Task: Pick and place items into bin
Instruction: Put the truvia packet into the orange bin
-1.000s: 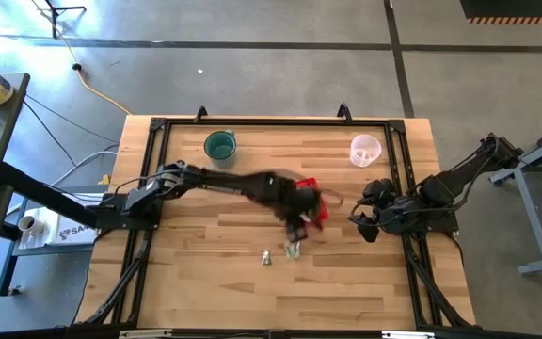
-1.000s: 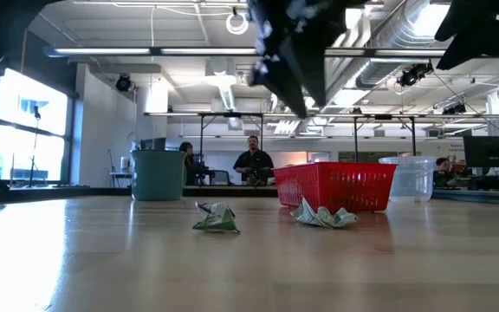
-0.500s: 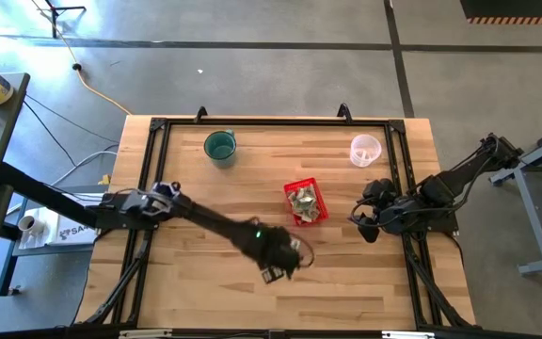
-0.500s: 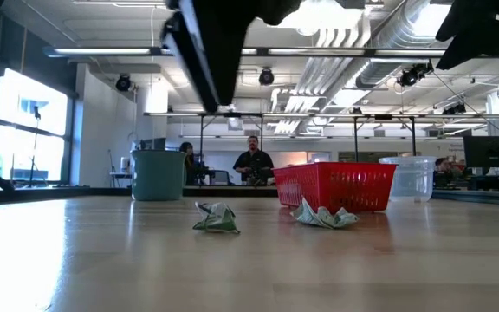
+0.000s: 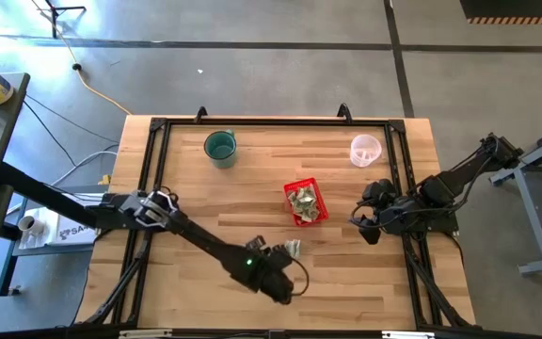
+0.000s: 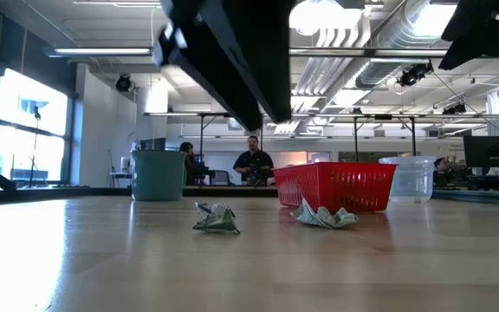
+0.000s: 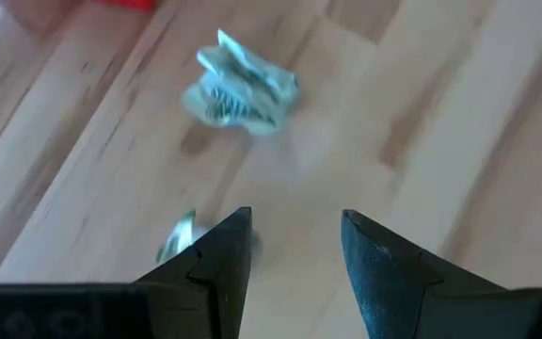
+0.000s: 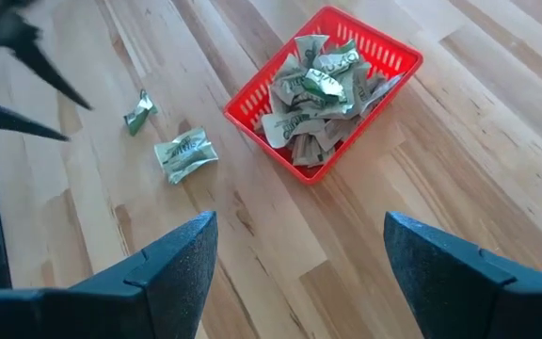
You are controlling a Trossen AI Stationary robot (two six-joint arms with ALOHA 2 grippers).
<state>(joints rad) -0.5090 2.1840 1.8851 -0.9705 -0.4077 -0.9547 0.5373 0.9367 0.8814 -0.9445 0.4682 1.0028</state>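
Note:
Two crumpled green-and-whitish wrappers lie loose on the wood near the table's near edge: a larger one (image 7: 241,83) (image 5: 293,248) (image 6: 326,215) and a smaller one (image 7: 177,235) (image 6: 217,218). My left gripper (image 7: 294,235) (image 5: 276,273) hovers open above them; the smaller one lies just beside one finger, untouched. The red basket (image 5: 304,202) (image 8: 323,89) stands mid-table, holding several wrappers. My right gripper (image 8: 299,226) waits open at the table's right side (image 5: 370,218).
A teal cup (image 5: 220,146) and a clear plastic cup (image 5: 365,149) stand near the far edge. People show in the room beyond the table (image 6: 252,165). Bare wood lies to the left of the wrappers and along the near edge.
My left gripper has swung from above the red basket toward the table's near edge and slightly left, ending over the two loose wrappers. The wrappers and the basket have stayed where they were.

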